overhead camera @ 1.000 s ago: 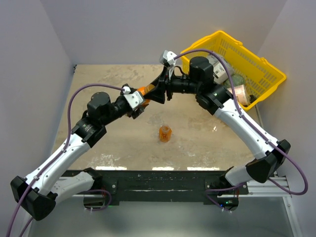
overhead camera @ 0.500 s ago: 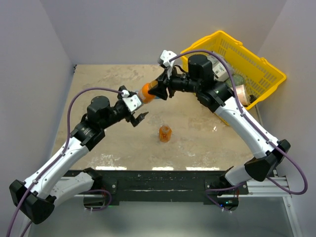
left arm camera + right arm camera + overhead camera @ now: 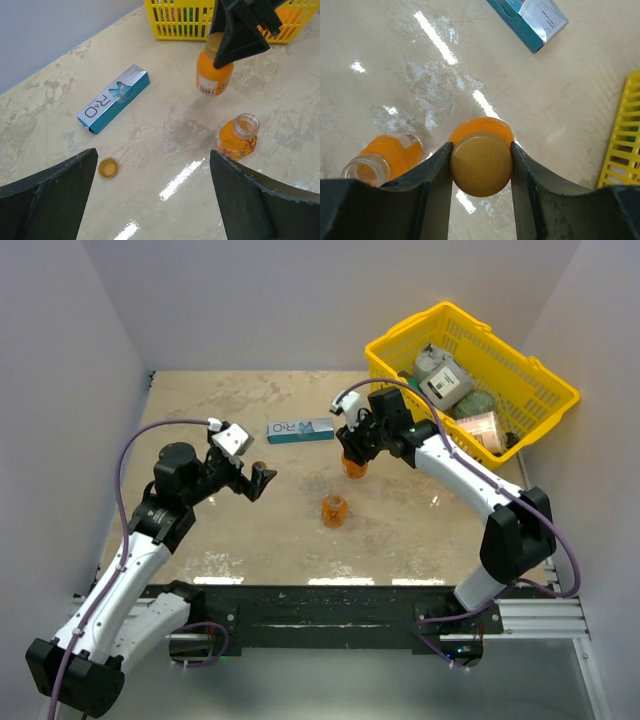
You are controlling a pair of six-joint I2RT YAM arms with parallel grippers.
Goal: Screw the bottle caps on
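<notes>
The right gripper [image 3: 352, 445] is closed partway on a flat round brownish-orange plastic cap [image 3: 481, 169], with 1 finger on each side of its rim. The cap sits on the neck of a squat translucent orange plastic bottle [image 3: 214, 75] directly beneath those fingers. Whether the bottle's base rests on the beige marbled table [image 3: 220, 410] or hangs just above it, I cannot tell. I judge this to be the tightening or setting-down of bottle 1 of 2.

The left gripper [image 3: 258, 480] is spread wide and holds nothing. A loose brownish-orange cap [image 3: 108, 167] lies flat just ahead of it, close to 1 of its fingers. An uncapped orange bottle [image 3: 239, 136] stands upright, near the right gripper and ahead of the left.

The next move probably calls for a thin pinch across that loose cap's rim, then squaring it over the open neck.

The uncapped bottle looks orange inside, but its contents are unclear. Beyond the right gripper, a yellow slatted plastic basket [image 3: 406, 325] holds a grey-white boxy item [image 3: 440, 380], a dark green item [image 3: 487, 402] and a pinkish cylinder [image 3: 482, 427]. A blue-and-white rectangular cardboard box [image 3: 114, 98] lies flat ahead of the left gripper.
</notes>
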